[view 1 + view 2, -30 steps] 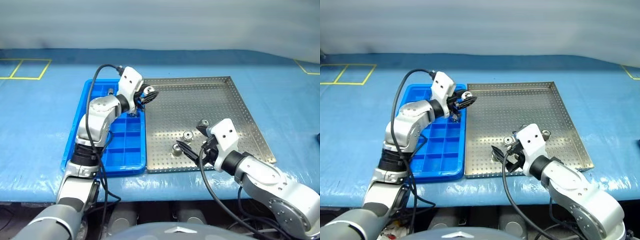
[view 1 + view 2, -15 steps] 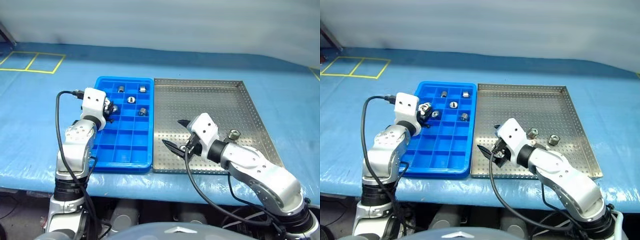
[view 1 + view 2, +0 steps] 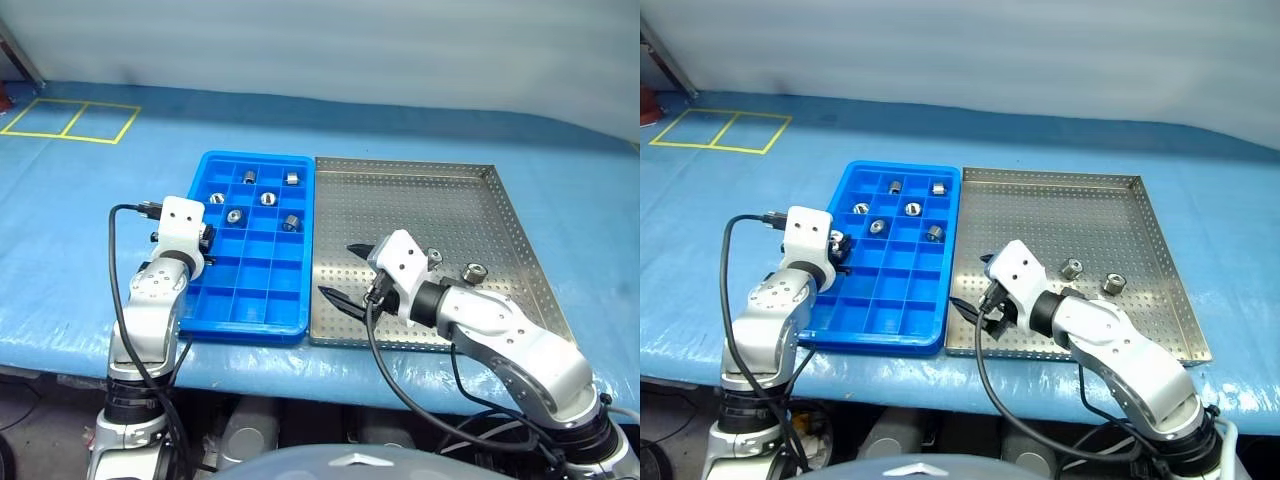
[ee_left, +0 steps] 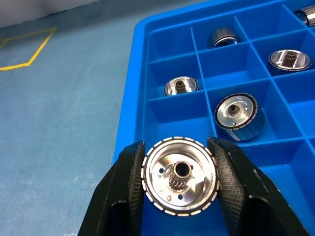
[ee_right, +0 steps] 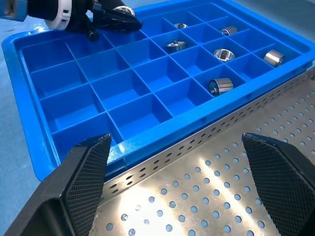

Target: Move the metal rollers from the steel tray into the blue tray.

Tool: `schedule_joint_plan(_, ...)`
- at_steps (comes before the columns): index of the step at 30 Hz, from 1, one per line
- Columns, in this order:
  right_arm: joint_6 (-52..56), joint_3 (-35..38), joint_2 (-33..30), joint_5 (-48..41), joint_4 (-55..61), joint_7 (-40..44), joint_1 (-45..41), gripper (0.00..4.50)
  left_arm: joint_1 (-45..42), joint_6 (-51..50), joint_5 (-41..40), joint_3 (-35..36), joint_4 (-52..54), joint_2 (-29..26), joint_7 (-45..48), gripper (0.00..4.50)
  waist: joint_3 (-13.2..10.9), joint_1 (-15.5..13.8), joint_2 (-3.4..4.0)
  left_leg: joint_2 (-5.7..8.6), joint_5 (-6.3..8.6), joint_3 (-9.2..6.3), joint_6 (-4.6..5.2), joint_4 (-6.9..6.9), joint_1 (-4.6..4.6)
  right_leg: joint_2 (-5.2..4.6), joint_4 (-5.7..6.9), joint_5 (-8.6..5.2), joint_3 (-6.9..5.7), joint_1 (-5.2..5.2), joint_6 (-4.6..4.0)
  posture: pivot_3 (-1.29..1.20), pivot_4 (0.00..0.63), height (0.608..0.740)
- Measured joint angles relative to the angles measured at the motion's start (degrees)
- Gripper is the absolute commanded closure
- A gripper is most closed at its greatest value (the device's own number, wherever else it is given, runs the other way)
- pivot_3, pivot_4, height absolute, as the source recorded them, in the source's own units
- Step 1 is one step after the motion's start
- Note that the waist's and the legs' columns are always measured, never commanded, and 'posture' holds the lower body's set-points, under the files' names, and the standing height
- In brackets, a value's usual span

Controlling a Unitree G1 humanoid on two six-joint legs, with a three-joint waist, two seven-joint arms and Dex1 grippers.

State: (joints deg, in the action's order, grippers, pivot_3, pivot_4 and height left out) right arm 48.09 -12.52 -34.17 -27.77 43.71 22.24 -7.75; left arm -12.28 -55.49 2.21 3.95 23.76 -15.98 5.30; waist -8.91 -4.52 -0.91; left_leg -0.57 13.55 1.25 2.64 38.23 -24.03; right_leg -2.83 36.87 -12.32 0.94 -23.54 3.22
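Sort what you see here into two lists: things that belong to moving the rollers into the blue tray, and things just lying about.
Belonging to the job:
- metal rollers
- roller held in the left gripper
- steel tray
- blue tray
- right gripper, open

Just lying about:
- blue table covering
- yellow tape squares

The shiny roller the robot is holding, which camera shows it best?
The left wrist view: the held roller sits close up between the left gripper's two black fingers, over the blue tray. In the head views it is a tiny glint; the right wrist view shows it far off.

Bright, even light; glare on the steel tray (image 5: 231, 196).
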Motion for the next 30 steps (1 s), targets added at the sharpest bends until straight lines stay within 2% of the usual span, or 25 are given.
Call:
schedule_joint_plan(5,0.18,1.52,0.05,0.15,0.94,-0.21,1.51,0.00,-0.25,-0.99,-1.17,-0.24,0.19,0.09,1.28,0.19,0.00,0.23,0.00,0.00,0.00,0.00,0.00,-0.02,0.01,-0.10,0.00,-0.03,-0.12,-0.01,-0.05,0.17,0.150,0.740)
schedule_joint_plan(6,0.43,1.92,0.05,0.14,1.35,-0.32,2.01,0.00,-0.30,-0.42,-1.68,-0.13,0.23,0.14,1.99,0.06,0.00,0.25,0.00,0.00,0.00,0.00,0.00,-0.03,0.01,-0.12,0.01,-0.03,-0.14,-0.01,-0.06,0.17,0.150,0.740)
schedule_joint_plan(12,2.72,5.85,0.08,-0.72,5.01,-1.46,4.49,0.00,-5.96,5.17,-11.56,0.43,1.34,0.24,11.97,0.06,0.00,0.27,0.00,0.12,-0.01,-0.01,0.02,-0.02,-0.03,-0.32,-0.03,-0.04,-0.24,-0.01,-0.10,0.07,0.150,0.740)
schedule_joint_plan(16,3.98,9.17,0.08,-0.93,7.29,-2.73,7.63,0.00,-12.02,7.81,-14.64,-1.10,-2.92,-1.38,17.90,0.06,0.01,1.18,0.00,0.18,-0.01,0.02,0.05,-0.02,-0.02,-0.31,-0.03,-0.04,-0.23,0.00,-0.09,0.02,0.150,0.740)
schedule_joint_plan(25,5.41,16.04,2.33,-0.54,13.39,-7.65,18.61,0.00,-20.41,14.16,-16.30,-14.18,-17.56,-2.92,33.93,0.06,0.01,4.12,0.01,0.19,0.01,0.09,0.10,-0.03,-0.02,-0.27,-0.02,-0.08,-0.16,-0.02,0.01,-0.11,0.150,0.740)
schedule_joint_plan(30,3.16,18.36,2.19,-0.82,14.00,-10.91,25.10,0.00,-23.49,21.51,-14.18,-22.60,-25.58,-6.25,44.90,0.06,0.02,6.07,0.04,0.15,0.01,0.18,0.10,-0.03,0.04,-0.24,0.01,-0.11,-0.07,-0.02,0.05,-0.13,0.150,0.740)
